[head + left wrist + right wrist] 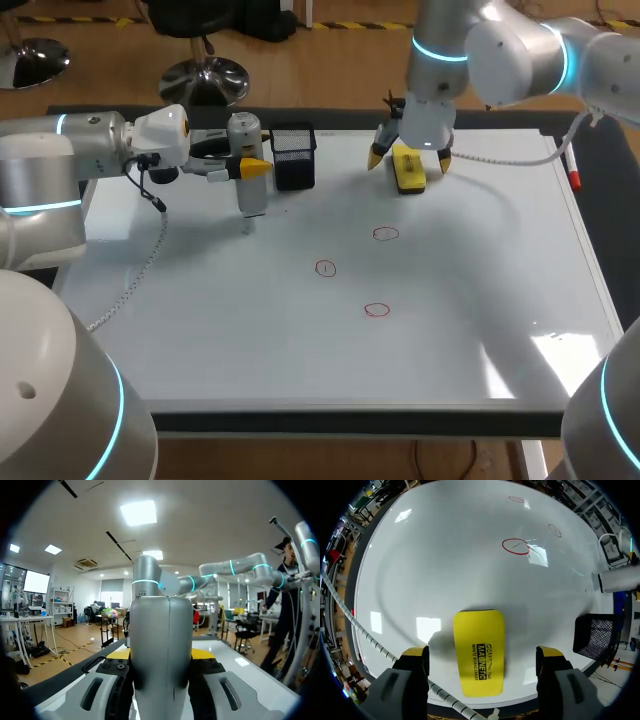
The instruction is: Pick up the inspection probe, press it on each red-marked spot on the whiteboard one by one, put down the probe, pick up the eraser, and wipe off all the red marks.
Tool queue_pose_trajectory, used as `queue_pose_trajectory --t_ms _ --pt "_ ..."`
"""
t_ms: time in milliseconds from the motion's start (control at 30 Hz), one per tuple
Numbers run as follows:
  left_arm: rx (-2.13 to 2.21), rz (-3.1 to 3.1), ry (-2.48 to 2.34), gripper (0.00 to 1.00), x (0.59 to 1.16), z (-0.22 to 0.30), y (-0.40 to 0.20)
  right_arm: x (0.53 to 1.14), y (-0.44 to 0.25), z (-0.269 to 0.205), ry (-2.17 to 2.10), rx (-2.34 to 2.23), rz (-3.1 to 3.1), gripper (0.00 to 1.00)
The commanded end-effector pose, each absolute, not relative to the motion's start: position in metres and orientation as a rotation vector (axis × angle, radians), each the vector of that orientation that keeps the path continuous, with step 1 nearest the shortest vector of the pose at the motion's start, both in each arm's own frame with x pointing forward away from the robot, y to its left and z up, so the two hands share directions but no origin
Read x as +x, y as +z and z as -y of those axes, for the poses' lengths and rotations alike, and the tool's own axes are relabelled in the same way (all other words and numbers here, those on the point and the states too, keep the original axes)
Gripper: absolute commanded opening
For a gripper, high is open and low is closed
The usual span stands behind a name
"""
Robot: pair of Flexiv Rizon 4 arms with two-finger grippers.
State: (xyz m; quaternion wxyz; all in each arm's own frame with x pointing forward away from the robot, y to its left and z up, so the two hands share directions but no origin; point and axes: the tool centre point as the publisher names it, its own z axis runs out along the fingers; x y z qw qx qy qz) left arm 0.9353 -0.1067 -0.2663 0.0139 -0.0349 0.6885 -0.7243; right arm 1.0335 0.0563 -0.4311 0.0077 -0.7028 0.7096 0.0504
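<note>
Left jaws are gripping the upright inspection probe (247, 172) at ten o'clock of the red marks (325, 268), while right jaws are hovering open astride the eraser (408, 168) at one o'clock, risking an arm clash once the probe crosses to the marks.

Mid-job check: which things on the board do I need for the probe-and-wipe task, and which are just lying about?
For the job:
- inspection probe, held in the left gripper
- three red marks
- whiteboard
- eraser, lying between the fingers of the open right gripper

Lying about:
- black mesh holder
- marker pen at the board's right edge
</note>
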Motion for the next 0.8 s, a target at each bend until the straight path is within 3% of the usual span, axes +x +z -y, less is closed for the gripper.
queue_pose_trajectory --t_ms 33,333,500,800 --pt "-0.108 -2.142 -2.256 0.0 0.9353 0.1068 -0.2658 1.0373 -0.4329 -0.0568 0.159 -2.202 -2.225 0.81" --pt "-0.108 -2.142 -2.256 0.0 0.9353 0.1068 -0.2658 1.0365 -0.4363 -0.0572 0.165 -2.2 -2.233 0.68" --pt "-0.108 -2.142 -2.256 0.0 0.9353 0.1068 -0.2658 1.0352 -0.4391 -0.0569 0.17 -2.198 -2.241 0.47" --pt "-0.108 -2.142 -2.256 0.0 0.9353 0.1068 -0.2658 1.0344 -0.4415 -0.057 0.177 -2.19 -2.252 0.45"
